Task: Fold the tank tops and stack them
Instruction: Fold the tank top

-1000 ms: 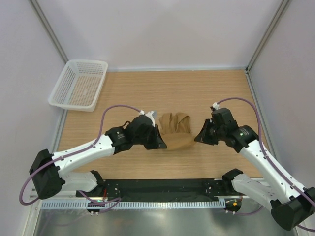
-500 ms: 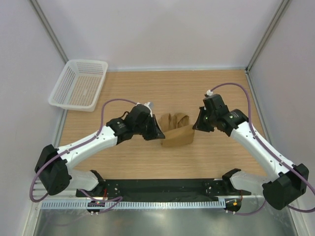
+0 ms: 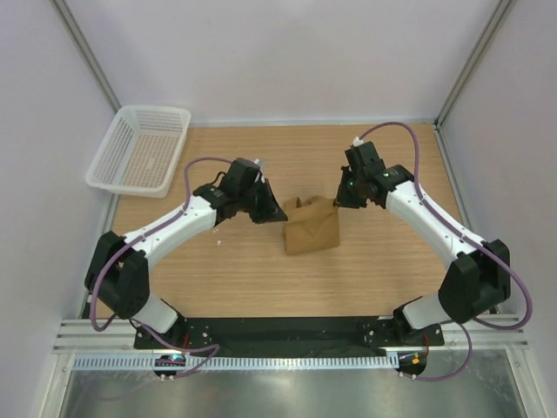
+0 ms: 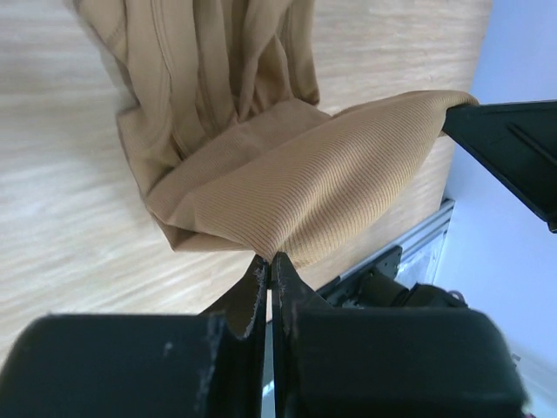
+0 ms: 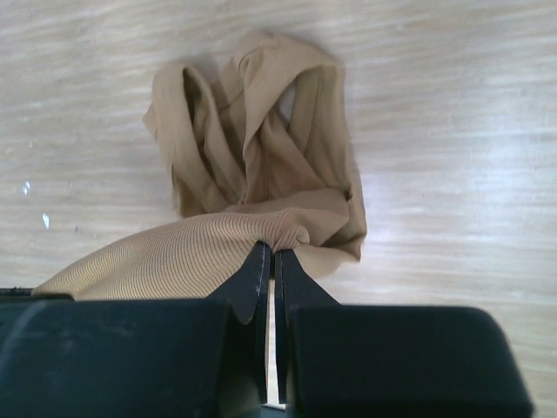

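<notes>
The tan-brown tank top (image 3: 311, 228) lies at the middle of the wooden table, folded over on itself, with its straps bunched at the far end. My left gripper (image 3: 280, 212) is shut on its left near corner, seen pinched between the jaws in the left wrist view (image 4: 270, 257). My right gripper (image 3: 336, 200) is shut on the right corner, also pinched in the right wrist view (image 5: 272, 246). The held hem is stretched between both grippers and lifted above the rest of the cloth (image 5: 252, 148).
A white plastic mesh basket (image 3: 139, 150) stands at the far left corner of the table (image 3: 226, 279). Grey walls close in the back and both sides. The black mounting rail (image 3: 287, 335) runs along the near edge.
Both grippers have carried the held hem away from the near edge toward the far side, over the straps. The visible cloth is now a shorter, folded patch.
</notes>
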Tool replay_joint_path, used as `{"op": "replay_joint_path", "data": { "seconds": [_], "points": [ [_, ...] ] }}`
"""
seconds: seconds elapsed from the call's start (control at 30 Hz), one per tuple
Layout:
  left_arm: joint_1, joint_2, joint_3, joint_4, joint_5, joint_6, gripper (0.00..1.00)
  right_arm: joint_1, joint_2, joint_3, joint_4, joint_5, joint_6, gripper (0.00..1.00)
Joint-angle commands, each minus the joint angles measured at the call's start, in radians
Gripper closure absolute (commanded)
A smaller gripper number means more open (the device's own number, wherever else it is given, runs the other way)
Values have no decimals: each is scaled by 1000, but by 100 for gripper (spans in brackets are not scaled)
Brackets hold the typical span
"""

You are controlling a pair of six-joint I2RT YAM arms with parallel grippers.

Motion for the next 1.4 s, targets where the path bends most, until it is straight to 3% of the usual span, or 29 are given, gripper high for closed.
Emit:
{"op": "replay_joint_path", "data": {
  "seconds": [0.0,0.47,0.67,0.73,0.77,0.8,0.83,0.9,0.97,1.2,1.37],
  "points": [
    [49,67,67,22,47,39,100,-42,61,82,77,22,-32,99],
    [195,380,277,56,87,40,100,-107,427,331,184,-73,-24,99],
    [258,591,464,48,101,49,99,-130,623,441,285,-75,11,96],
    [277,659,554,39,109,49,94,-133,665,467,345,-53,22,83],
    [282,718,583,39,121,51,84,-134,705,478,345,-40,29,66],
    [284,742,619,33,130,58,71,-134,714,483,351,-24,32,42],
    [284,757,672,14,130,68,52,-134,714,456,371,-1,32,36],
    [284,740,679,7,120,88,41,-133,664,399,452,3,28,25],
    [284,696,647,8,71,109,34,-134,619,321,491,20,8,23],
    [264,463,436,57,24,126,33,-139,369,135,531,42,-50,25],
    [187,355,320,131,47,97,41,-138,193,1,569,-83,-77,32]
  ]
}}
